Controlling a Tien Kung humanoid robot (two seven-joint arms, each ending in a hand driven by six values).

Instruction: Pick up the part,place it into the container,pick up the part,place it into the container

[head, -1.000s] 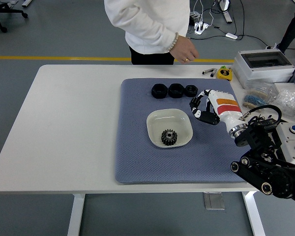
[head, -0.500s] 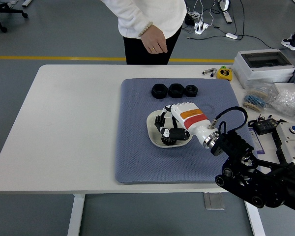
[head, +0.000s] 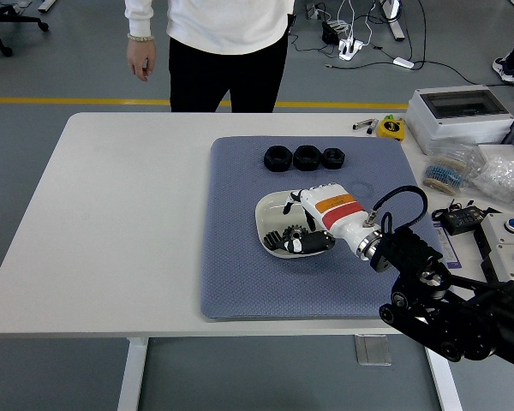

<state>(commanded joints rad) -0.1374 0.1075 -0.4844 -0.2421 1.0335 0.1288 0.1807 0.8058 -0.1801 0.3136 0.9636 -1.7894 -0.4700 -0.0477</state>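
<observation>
Right robot hand (head: 293, 237) reaches into white container (head: 270, 211), fingers loosely spread around black gear (head: 295, 234), not gripping. Gear likely rigid, heavy metal; no grasp across toothed rim. Three black parts (head: 306, 157) wait at 12 o'clock.

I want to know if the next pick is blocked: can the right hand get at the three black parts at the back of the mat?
Probably yes. The right hand is at the white bowl, and the three black parts lie just beyond on the blue mat, with nothing between.
</observation>
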